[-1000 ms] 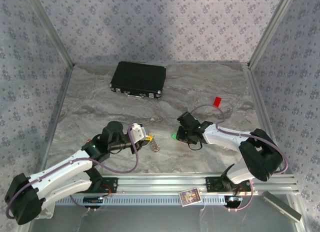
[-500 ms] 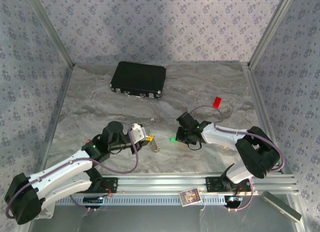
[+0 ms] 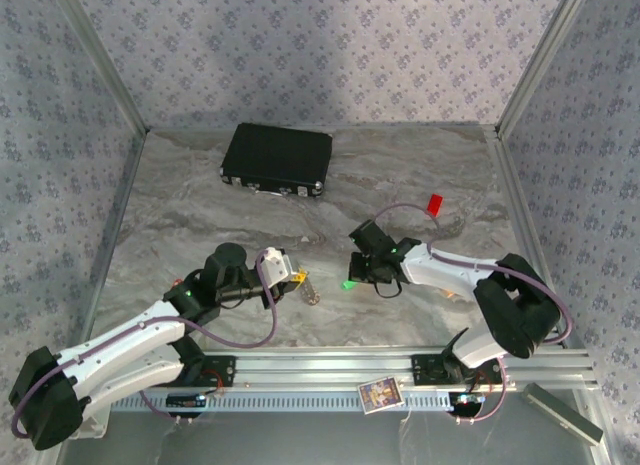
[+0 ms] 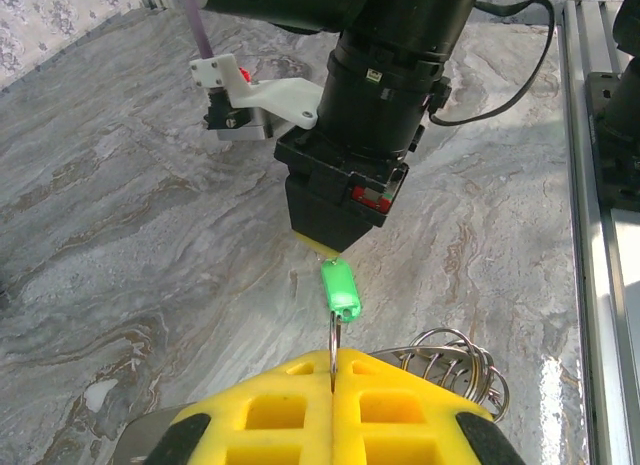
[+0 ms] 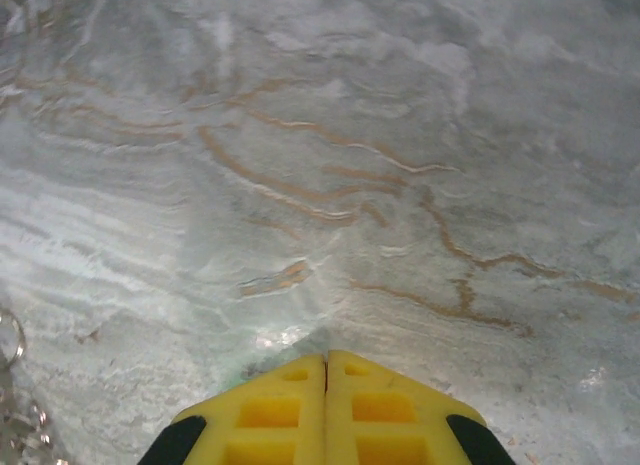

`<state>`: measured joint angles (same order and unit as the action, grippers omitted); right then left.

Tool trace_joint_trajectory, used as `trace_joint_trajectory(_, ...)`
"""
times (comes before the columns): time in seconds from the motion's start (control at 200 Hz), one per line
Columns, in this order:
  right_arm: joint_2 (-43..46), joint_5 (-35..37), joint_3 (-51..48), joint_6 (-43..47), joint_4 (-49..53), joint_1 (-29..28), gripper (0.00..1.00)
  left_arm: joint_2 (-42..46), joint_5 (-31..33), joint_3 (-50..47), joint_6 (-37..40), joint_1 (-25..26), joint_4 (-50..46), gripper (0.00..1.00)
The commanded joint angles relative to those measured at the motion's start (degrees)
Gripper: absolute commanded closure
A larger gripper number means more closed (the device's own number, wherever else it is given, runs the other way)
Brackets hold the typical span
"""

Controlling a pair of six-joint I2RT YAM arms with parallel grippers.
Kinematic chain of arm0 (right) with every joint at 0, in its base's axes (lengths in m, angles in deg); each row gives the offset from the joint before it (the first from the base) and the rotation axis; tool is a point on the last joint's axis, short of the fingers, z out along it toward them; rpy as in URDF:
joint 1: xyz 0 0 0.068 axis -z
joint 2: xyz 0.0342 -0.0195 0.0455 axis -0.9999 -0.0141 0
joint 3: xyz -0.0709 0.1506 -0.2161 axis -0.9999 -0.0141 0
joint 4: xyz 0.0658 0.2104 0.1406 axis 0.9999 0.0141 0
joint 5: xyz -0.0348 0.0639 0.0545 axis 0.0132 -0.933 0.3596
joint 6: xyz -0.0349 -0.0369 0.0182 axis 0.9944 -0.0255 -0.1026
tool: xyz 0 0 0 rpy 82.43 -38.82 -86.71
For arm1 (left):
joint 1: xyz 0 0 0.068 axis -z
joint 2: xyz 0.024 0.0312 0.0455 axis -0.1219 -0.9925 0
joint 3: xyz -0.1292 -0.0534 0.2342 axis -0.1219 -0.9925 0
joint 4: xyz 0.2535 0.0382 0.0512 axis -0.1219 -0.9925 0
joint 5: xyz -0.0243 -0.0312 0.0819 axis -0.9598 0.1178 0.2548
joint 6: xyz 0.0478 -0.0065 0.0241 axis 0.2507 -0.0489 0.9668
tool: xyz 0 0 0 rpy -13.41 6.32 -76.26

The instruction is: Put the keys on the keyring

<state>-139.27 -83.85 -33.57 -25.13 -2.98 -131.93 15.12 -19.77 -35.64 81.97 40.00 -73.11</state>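
The green-tagged key hangs just above the marble table, its upper end pinched in my shut right gripper. The ring in my shut left gripper is clear of the tag. The keyring, a bunch of silver wire loops, hangs at the right side of the left fingers. In the top view the left gripper and right gripper face each other, with the green key and the keyring between them. The right gripper has its yellow fingers pressed together, a faint green edge beneath them.
A black case lies at the back of the table. A small red tag rests at the back right, beside the right arm's cable. Walls stand on three sides, and a metal rail runs along the near edge.
My right gripper has closed on the green key and shifted slightly left toward the left gripper. The left arm and the keyring have stayed in place.
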Motion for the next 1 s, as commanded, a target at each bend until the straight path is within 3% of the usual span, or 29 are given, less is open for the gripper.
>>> trace_joint_trajectory(0.0, 3.06, 2.58, 2.74, 8.56, 2.51, -1.24, 1.0, -0.17, 1.17, 1.43, -1.72, 0.33, 0.31, 1.0)
trace_joint_trajectory(0.305, 10.74, 3.41, 2.83, 19.91, -2.08, -3.68, 1.0, -0.92, 2.99, 1.6, -9.67, 0.36, 1.44, 1.0)
trace_joint_trajectory(0.57, 17.23, -3.03, 1.84, 33.07, -9.8, -6.68, 1.0, -2.02, 3.06, 2.59, -15.41, 0.46, 0.21, 1.0)
trace_joint_trajectory(0.994, 19.98, -15.44, 0.56, 40.6, -14.15, -9.3, 1.0, -3.29, 2.96, 4.05, -17.54, 0.93, -1.33, 1.0)
